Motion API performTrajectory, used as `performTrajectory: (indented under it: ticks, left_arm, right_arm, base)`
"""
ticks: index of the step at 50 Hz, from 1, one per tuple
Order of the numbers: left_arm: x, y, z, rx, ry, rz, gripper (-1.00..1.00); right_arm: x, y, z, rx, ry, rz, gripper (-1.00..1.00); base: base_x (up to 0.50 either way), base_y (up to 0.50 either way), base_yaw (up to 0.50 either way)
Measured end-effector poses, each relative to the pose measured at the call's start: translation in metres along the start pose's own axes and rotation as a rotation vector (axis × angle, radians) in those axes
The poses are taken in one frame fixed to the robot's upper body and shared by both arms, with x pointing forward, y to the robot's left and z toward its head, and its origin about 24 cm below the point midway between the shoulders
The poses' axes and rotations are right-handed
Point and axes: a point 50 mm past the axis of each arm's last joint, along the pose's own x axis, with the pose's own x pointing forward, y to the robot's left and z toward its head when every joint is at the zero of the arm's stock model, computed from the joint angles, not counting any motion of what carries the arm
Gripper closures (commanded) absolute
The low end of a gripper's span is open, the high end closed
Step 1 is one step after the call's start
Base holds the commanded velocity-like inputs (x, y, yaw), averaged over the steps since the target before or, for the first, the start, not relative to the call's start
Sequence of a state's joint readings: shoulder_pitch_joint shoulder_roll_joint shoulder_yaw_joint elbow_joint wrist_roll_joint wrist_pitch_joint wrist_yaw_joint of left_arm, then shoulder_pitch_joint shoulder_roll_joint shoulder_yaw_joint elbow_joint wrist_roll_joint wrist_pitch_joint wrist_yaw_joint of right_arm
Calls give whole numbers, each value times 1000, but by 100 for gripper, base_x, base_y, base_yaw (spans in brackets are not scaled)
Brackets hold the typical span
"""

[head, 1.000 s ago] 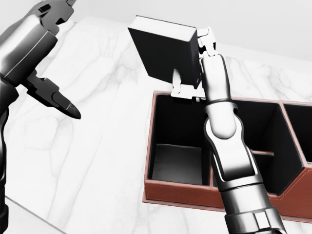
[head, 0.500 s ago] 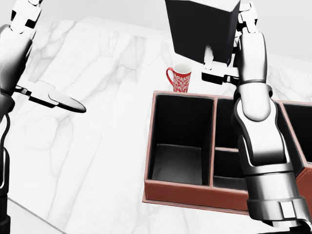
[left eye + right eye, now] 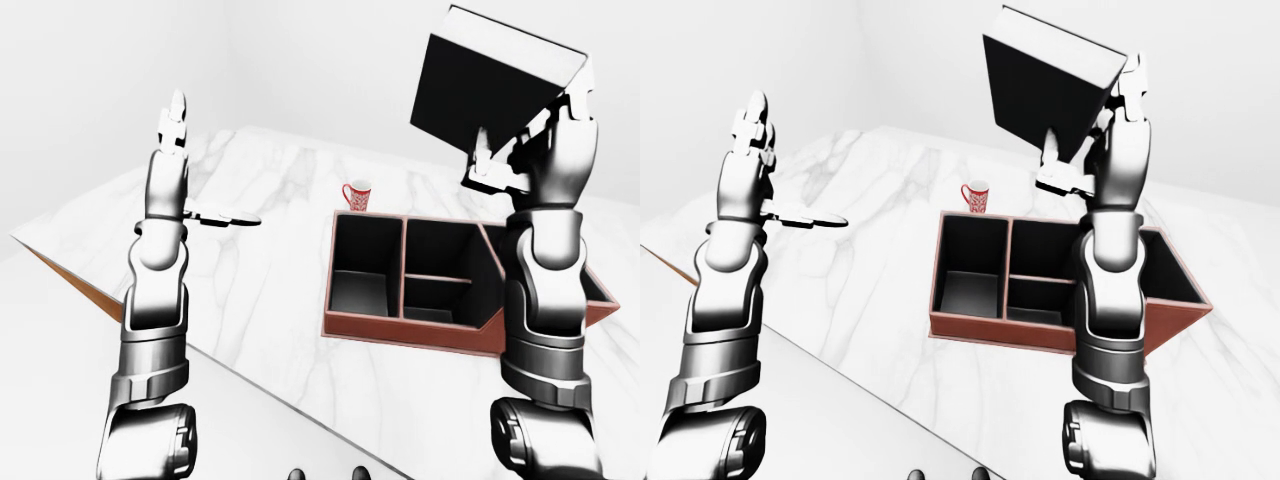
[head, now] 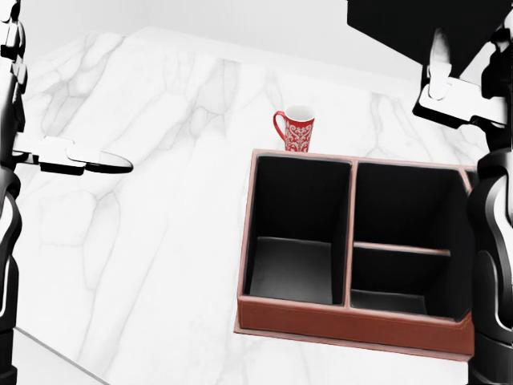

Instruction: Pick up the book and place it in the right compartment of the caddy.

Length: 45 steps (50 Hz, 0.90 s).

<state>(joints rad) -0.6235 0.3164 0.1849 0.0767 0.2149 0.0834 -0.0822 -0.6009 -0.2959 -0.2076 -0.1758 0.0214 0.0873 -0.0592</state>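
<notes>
My right hand (image 3: pixel 528 150) is shut on the black book (image 3: pixel 480 85) and holds it tilted, high above the caddy (image 4: pixel 345 321); the book (image 4: pixel 417 24) fills the head view's top right corner. The caddy is brown with a black inside and rests on the marble table (image 4: pixel 160 241). It has a large left compartment, a middle one split in two, and a right compartment (image 3: pixel 1172 280) partly behind my right forearm. My left hand (image 3: pixel 195 170) is raised at the left, open and empty.
A red patterned mug (image 4: pixel 296 128) stands just beyond the caddy's top left corner in the head view. The table's near edge (image 3: pixel 70 275) runs diagonally across the lower left of the left-eye view.
My right hand has lifted the book up and to the right, uncovering the mug and the caddy's middle. My left hand has moved up and to the left.
</notes>
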Motion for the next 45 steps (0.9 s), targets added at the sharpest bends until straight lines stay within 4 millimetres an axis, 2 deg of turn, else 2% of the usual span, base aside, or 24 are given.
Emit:
performTrajectory:
  ticks: [12,21,32,45]
  left_arm:
    - [-2,0,-3,-20,8,34,-100]
    - [-4,-2,-3,-30,6,35,-100]
    - [-7,-4,-3,-37,5,33,-100]
    - [-9,-7,-2,-39,-2,24,-100]
  right_arm:
    - [-20,-15,20,-24,-78,1,100]
    - [-33,-27,22,-59,-77,1,100]
    - [-44,-48,9,-112,0,-27,100]
    - [-54,-77,-22,-181,162,-87,100]
  base:
    - [0,0,0]
    - [0,0,0]
    - [0,0,0]
    - [0,0,0]
